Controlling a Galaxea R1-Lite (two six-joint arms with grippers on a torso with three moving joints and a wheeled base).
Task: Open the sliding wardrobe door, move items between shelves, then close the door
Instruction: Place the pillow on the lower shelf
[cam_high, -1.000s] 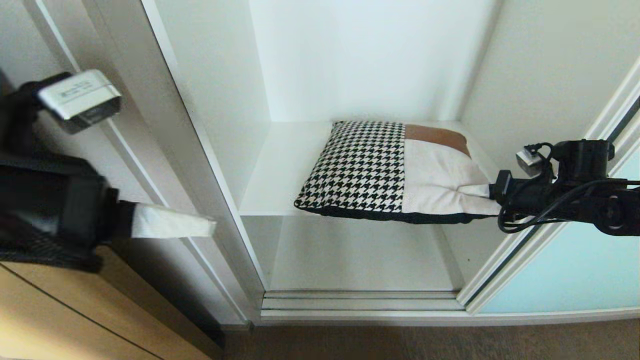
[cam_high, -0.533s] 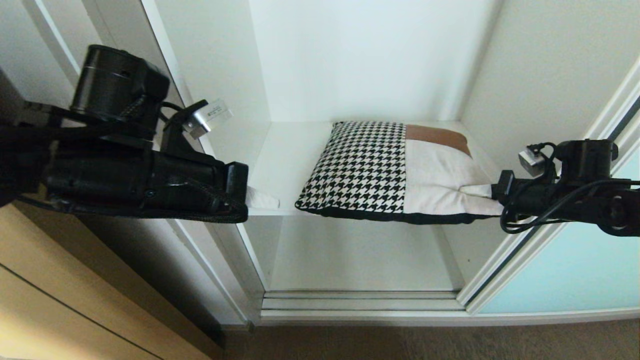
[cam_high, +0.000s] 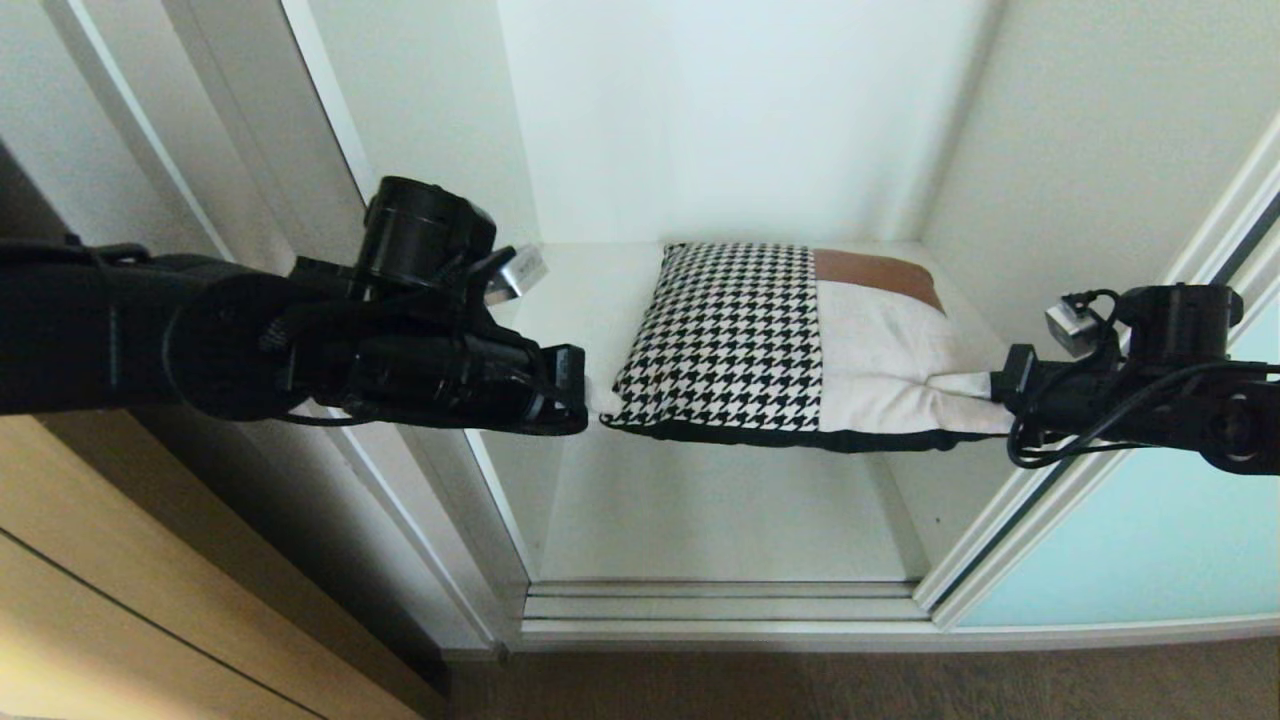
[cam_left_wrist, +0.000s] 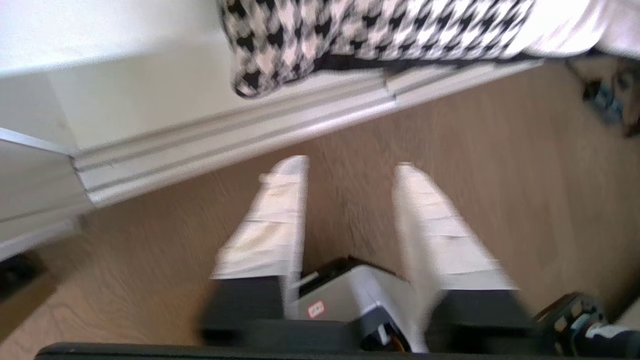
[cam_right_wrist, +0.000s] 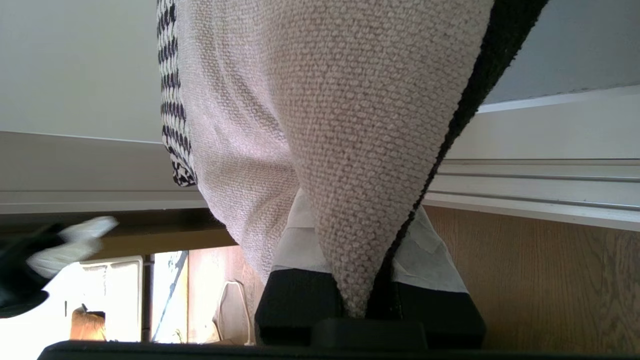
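White boards make up the wardrobe interior, and the sliding wardrobe door (cam_high: 1130, 560) of frosted blue-green glass stands pushed to the right, leaving the compartment open. Across the middle runs a white shelf (cam_high: 580, 300), with another white board (cam_high: 720, 510) lower down, above the silver door track. On the upper shelf lies the cushion (cam_high: 790, 345) (houndstooth on its left half, a brown patch over a cream one on its right), its front edge overhanging the shelf's front edge.

From the right, the right gripper (cam_high: 985, 392) is clamped on the cushion's near right corner; the right wrist view shows the cream fabric and black edging pinched between its white-taped fingers (cam_right_wrist: 425, 255). From the left, the left gripper (cam_high: 592, 400) points steeply down at the cushion's near left corner, just beside it; whether it touches cannot be told. In the left wrist view its two white-taped fingers (cam_left_wrist: 265, 220) stand apart with nothing between them, the wood-grain floor (cam_left_wrist: 500, 165) behind.
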